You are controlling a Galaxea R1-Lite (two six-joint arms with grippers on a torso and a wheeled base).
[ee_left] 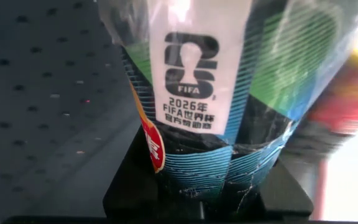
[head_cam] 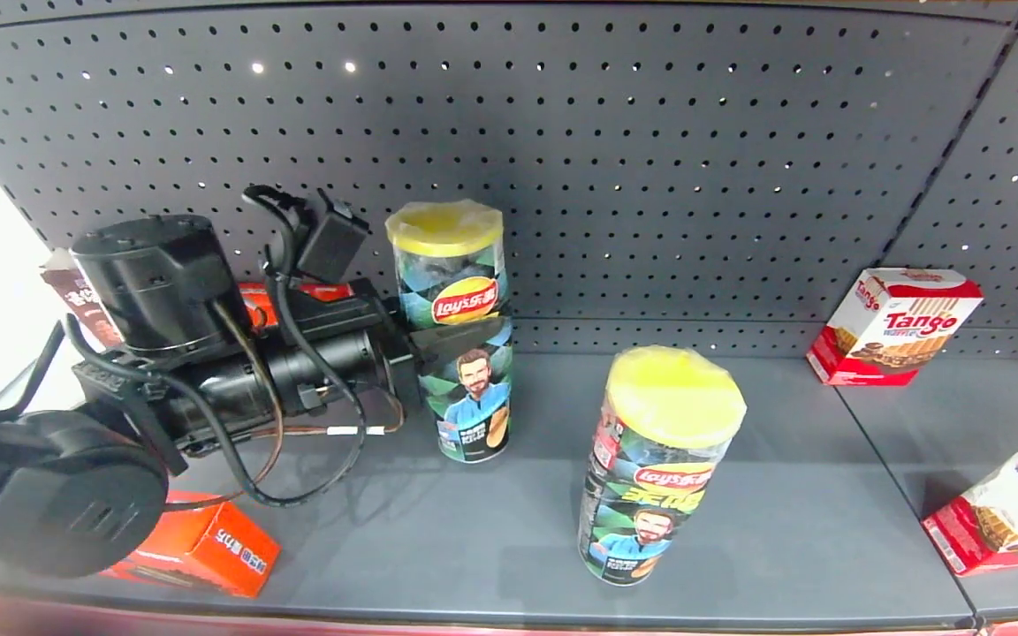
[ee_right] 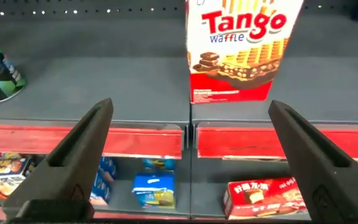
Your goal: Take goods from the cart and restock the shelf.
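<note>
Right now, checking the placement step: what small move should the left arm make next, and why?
Probably keep the jaws of the left gripper shut and move a little further right and back, setting the can down before release: the chip can it grips stands upright, its base seemingly still just above the shelf, apart from the front can.

You've got a rear can [head_cam: 460, 353] and a front can [head_cam: 650, 495], both yellow-lidded, with a green-blue-black geometric wrap and a red logo patch. Your wafer boxes [head_cam: 893, 327] are red and white, the corner box [head_cam: 208, 548] orange. Your shelf [head_cam: 783, 530] is dark grey, its dotted pegboard [head_cam: 650, 132] the same grey, its front lip [ee_right: 142, 142] red.
</note>
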